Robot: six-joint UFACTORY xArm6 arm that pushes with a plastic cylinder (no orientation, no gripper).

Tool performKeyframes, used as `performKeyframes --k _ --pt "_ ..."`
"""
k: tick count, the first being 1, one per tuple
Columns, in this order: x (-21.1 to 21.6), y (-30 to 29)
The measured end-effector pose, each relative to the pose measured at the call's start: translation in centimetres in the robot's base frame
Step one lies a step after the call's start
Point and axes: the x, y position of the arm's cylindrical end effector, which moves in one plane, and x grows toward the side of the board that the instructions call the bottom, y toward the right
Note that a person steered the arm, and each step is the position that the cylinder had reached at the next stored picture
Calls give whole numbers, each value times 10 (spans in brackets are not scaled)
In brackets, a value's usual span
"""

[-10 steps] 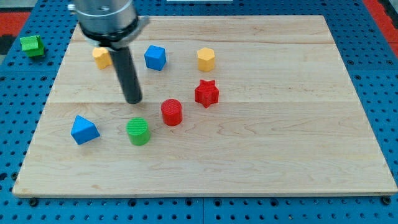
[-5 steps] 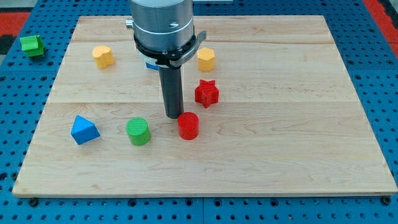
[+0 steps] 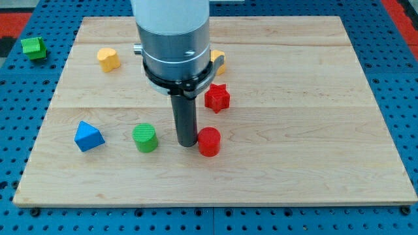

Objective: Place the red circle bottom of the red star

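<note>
My tip touching red circle at lower centre, below red star. No gripper fitted, nothing grasping. Risk: circle overshooting rightward, glancing off tip.

Pale wooden board showing smooth, matt grain; red circle and green cylinder showing ribbed matt sides; rod above my tip appearing dark, matt.

Bright, even overhead light on the pale wooden board; focus sharp throughout.
The red cylinder block casts only a short soft shadow toward 6 o'clock; no glare or edge distortion.
</note>
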Motion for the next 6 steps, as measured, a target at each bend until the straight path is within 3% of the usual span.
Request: performKeyframes --k 1,3,5,6 --pt "0 11" --pt "55 1" --pt "62 38" --pt "77 6"
